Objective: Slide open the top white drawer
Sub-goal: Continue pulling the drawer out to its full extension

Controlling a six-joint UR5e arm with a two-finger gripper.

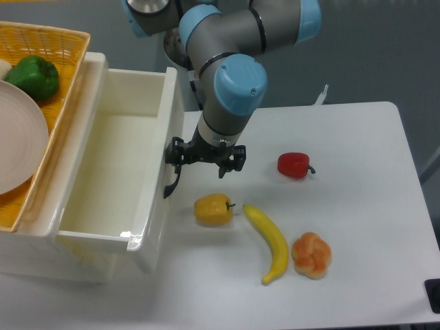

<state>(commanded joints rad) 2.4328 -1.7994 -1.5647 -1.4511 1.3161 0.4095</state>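
Observation:
The top white drawer (162,180) stands pulled far out of the white cabinet, and its deep box is empty inside. Its curved black handle (170,183) sticks out from the front panel toward the table. My gripper (201,163) hangs right at that panel, pointing down. Its fingers are spread wide, so it is open. The left finger (177,152) sits against the upper end of the handle, and the right finger (234,159) is over bare table. Whether the left finger hooks behind the handle cannot be told.
A yellow wicker basket (67,48) on the cabinet top holds a plate (19,137) and a green pepper (33,75). On the table lie a yellow pepper (212,209), a banana (269,242), an orange bun (311,254) and a red pepper (294,164).

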